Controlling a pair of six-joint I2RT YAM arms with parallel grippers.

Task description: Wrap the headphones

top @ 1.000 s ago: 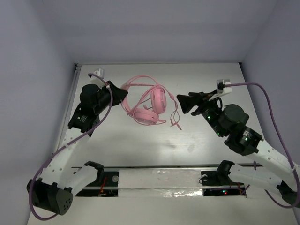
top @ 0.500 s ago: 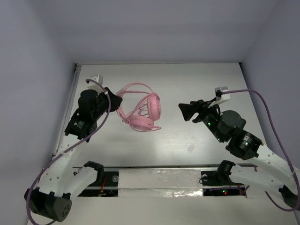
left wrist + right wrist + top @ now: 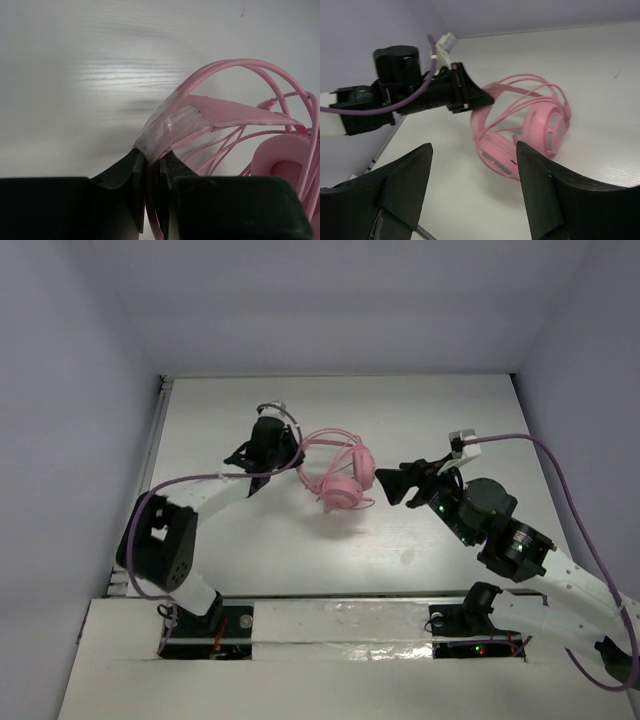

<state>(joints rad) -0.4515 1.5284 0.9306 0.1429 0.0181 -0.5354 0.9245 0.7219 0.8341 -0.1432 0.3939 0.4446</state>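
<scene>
Pinching the headband, the left gripper sits just left of centre in the overhead view. Its arm bends back toward the lower left corner of the frame. The jaws are closed tight. In the left wrist view, the two dark fingers at the bottom centre press on either side of a taped stretch of the pink band.

The headphones hang in the middle of the overhead view above the white table. The double headband arches from the left gripper toward the right. The two round earcups stand close together at the right end of the arch, a little above the tabletop in the right wrist view. Thin pink strands of cord loop among the bands, but I cannot make out where the cord ends.

The right gripper is right of centre and points left at the earcups from just beside them. Its jaws are spread wide and hold nothing. In its own wrist view, the headphones show in the open space beyond its two black fingers. A thick purple cable curves from its wrist down the right side of the overhead frame.
</scene>
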